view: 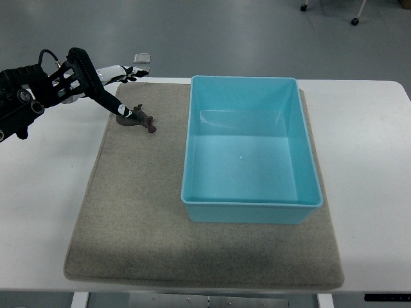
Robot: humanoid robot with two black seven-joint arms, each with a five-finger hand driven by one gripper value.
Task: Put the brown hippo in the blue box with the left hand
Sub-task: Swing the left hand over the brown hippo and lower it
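A small brown hippo [138, 119] lies on the grey felt mat [148, 205] near its far left corner, left of the blue box [250, 149]. The box is open at the top and nothing lies in it. My left hand [96, 83] comes in from the left edge with its black fingers [109, 101] stretched out straight. One fingertip reaches over the hippo's left end, and the other is well beyond it. The fingers are not closed around it. The right arm is not in the picture.
The mat lies on a white table [45, 192]. A small clear object [142, 58] sits on the grey floor past the table's far edge, behind my hand. Chair casters [354, 21] show on the floor at the top right.
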